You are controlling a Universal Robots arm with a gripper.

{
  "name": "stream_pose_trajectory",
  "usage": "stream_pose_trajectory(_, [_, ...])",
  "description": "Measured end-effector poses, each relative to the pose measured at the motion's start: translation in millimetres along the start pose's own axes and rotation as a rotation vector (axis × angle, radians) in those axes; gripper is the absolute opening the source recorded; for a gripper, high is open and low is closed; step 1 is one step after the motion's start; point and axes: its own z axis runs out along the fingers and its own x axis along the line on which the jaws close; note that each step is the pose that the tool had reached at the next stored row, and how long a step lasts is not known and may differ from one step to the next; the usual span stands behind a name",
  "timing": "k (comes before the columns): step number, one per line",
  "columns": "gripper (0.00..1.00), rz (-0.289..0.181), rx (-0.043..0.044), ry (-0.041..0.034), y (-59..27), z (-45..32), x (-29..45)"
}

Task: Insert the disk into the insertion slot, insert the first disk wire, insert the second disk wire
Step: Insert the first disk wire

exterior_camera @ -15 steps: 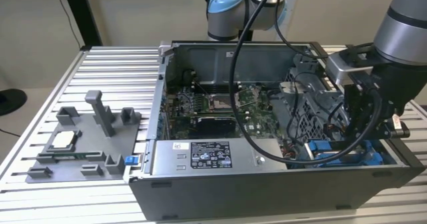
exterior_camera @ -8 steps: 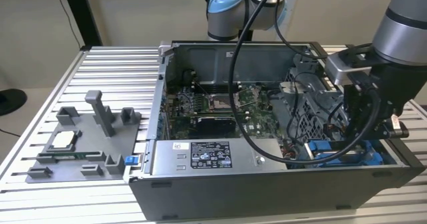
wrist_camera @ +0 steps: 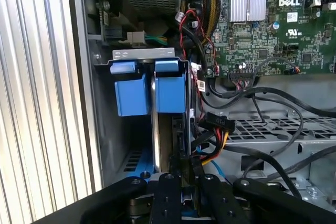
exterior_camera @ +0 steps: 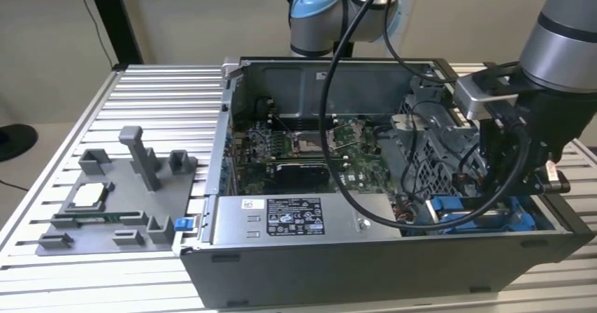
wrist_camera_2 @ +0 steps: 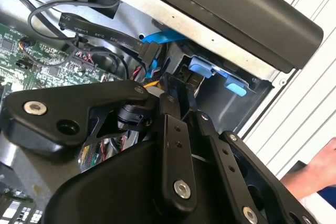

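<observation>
Gripper [wrist_camera: 188, 178] pinched nearly closed on black connector [wrist_camera: 182, 162], at edge of disk [wrist_camera: 155, 129], disk seated in insertion slot [wrist_camera: 143, 53]

The claw [wrist_camera: 188, 178] hangs in a tight corner of the case [exterior_camera: 373, 264], hemmed between the wall [wrist_camera: 86, 103] and a tangle of black cables [wrist_camera: 252, 103]; the insertion slot [wrist_camera: 149, 90] lies just ahead. Freer room lies over the motherboard [exterior_camera: 303, 145]; a person's hand [wrist_camera_2: 315, 174] shows just outside the case.
</observation>
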Motion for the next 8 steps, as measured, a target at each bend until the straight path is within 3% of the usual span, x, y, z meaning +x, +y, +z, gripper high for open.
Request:
stream_pose_trajectory(1, [0.0,0.0,0.0004,-0.0003,0.0,0.2,0.0])
stream_pose_trajectory(2, [1.0,0.0,0.0006,-0.0003,0.0,0.1,0.1])
stream_pose_trajectory(8, [1.0,0.0,0.0005,0.0007,-2.1,-19.2,0.4])
